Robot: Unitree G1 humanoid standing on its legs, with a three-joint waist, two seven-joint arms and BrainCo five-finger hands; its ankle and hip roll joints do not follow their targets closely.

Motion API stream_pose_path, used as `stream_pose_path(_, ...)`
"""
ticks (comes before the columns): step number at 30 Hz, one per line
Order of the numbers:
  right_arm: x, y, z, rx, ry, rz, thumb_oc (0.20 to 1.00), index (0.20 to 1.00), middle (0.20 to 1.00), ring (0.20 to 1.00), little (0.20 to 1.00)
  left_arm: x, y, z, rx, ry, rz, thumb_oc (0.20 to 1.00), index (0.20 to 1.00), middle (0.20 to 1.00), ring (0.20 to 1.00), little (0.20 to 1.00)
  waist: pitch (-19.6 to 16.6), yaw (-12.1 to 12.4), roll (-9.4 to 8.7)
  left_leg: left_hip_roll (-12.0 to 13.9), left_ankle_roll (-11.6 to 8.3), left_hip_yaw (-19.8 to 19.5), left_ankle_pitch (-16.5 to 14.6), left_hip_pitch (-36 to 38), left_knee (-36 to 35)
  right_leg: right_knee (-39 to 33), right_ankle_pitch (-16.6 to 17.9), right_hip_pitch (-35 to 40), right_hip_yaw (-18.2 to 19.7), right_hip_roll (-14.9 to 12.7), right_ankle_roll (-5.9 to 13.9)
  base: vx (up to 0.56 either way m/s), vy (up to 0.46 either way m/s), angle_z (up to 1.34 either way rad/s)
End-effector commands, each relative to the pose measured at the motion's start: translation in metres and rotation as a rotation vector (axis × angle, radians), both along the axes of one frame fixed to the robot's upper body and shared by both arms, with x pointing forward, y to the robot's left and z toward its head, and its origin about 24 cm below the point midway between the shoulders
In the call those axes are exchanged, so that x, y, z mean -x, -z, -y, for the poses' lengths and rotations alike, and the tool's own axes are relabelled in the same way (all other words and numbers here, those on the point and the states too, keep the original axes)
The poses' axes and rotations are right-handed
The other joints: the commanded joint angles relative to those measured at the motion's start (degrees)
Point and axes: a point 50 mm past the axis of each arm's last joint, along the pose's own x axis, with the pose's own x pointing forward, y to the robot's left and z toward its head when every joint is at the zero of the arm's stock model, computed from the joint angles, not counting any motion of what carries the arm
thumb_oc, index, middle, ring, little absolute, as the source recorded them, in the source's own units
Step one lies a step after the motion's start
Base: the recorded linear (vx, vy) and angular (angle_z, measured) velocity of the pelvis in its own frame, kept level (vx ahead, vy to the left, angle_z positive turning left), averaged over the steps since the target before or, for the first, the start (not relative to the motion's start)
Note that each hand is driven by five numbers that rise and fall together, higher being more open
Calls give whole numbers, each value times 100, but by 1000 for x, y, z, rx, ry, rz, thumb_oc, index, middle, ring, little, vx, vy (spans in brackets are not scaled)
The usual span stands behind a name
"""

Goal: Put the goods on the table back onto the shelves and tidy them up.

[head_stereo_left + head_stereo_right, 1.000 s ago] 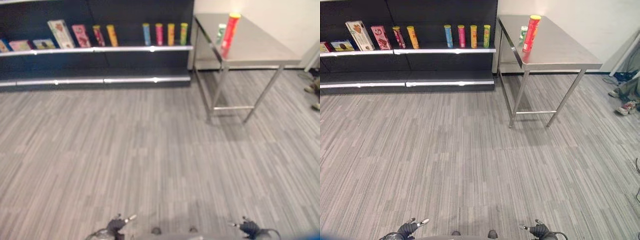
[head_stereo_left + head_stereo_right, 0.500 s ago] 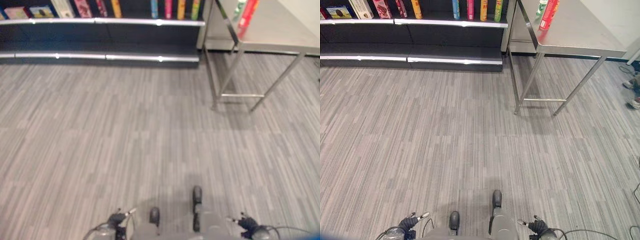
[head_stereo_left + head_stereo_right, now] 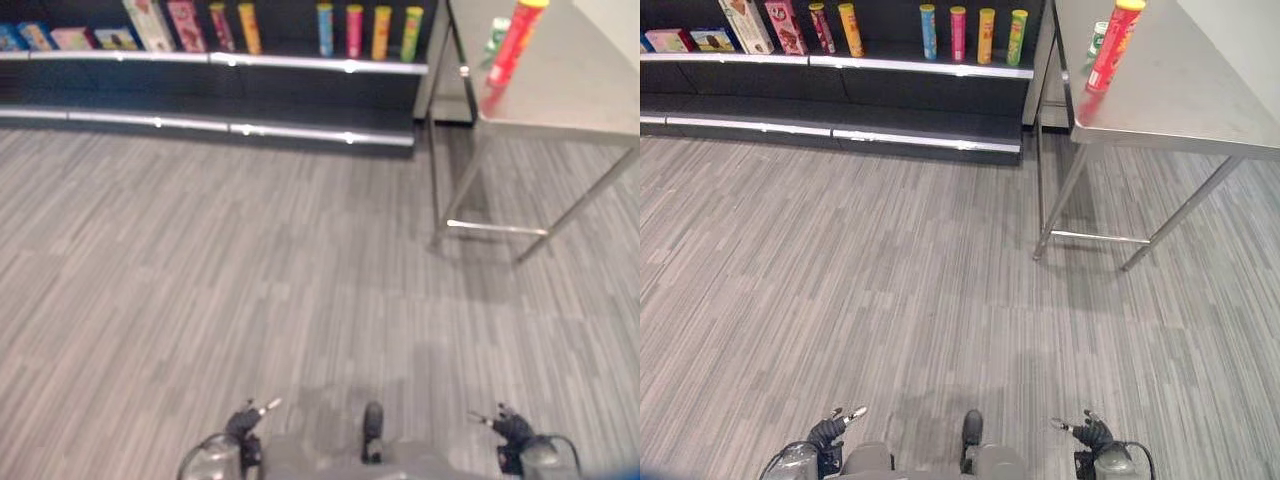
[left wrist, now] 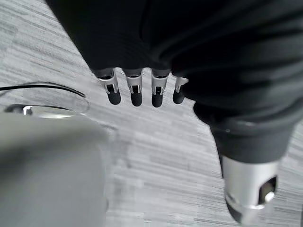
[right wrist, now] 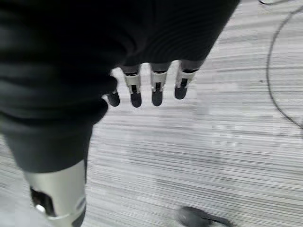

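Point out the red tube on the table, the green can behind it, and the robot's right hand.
red tube (image 3: 1113, 46), right eye view, on the middle of its body.
green can (image 3: 1098, 37), right eye view, on its visible side.
right hand (image 3: 1093, 434), right eye view, on the dark cover behind its fingers.

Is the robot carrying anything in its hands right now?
No. The left robot hand and the right robot hand hang open over the floor, holding nothing. The red tube stands on the metal table.
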Motion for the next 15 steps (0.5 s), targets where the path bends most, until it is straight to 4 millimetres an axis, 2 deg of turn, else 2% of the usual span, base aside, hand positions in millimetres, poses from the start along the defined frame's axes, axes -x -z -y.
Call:
stream_pose_path(1,-6,-7,3,1,-3,60,1000,1000,1000,1000,1000,-17,-9,-12,-29,-29,68,1000,1000,1000,1000,1000,222,97,50,-144,555,274,491,-54,-945,17,-272,206,315,-245,751,256,73,-19)
stream_pose_path(3,-3,-5,0,-5,-8,52,1000,1000,1000,1000,1000,-14,-8,-11,-21,-44,64,1000,1000,1000,1000,1000,217,206,83,-203,496,144,651,-187,-2286,17,-474,425,377,-237,809,334,113,-11)
stream_pose_path(4,-3,-5,0,-5,-8,52,1000,1000,1000,1000,1000,-14,-8,-11,-21,-44,64,1000,1000,1000,1000,1000,210,202,74,-215,497,146,679,-177,-2326,17,-473,418,374,-247,809,447,152,-13)
stream_pose_path(5,2,-2,-2,-2,-11,32,1000,1000,1000,1000,1000,-11,-7,-11,-20,-52,54,1000,1000,1000,1000,1000,159,323,206,-306,403,-162,1140,-259,-3360,17,-661,673,479,-84,801,500,154,-20)
stream_pose_path(7,11,4,-3,1,-13,-9,1000,1000,1000,1000,1000,-5,-4,-13,-23,-61,29,1000,1000,1000,1000,1000,166,434,255,-415,260,-389,1451,-376,-4045,17,-910,1026,658,-7,796,592,194,-32)
stream_pose_path(10,25,11,-5,-2,-21,-70,1000,1000,1000,1000,1000,8,0,-18,-30,-74,-13,1000,1000,1000,1000,1000,131,562,211,-381,116,-508,1629,-720,-4292,35,-1155,1471,998,-65,793,558,253,-63)
stream_pose_path(12,33,15,-5,-15,-14,-100,1000,1000,1000,1000,1000,17,2,-21,-32,-86,-38,1000,1000,1000,1000,1000,49,650,202,-258,170,-389,1693,-681,-4292,180,-1307,1668,1219,-110,856,563,361,-67)
stream_pose_path(13,39,17,-8,-30,-6,-112,1000,1000,1000,1000,1000,21,3,-21,-32,-85,-52,1000,1000,1000,1000,1000,6,680,196,-214,195,-333,1866,-583,-4285,292,-1304,1712,1241,-183,913,524,404,-82)
stream_pose_path(15,46,20,-11,-44,12,-127,1000,1000,1000,1000,1000,23,3,-24,-45,-86,-66,1000,1000,1000,1000,1000,-60,677,61,-282,260,-194,1874,-419,-4227,754,-1010,1541,1242,-396,1058,387,333,-94)
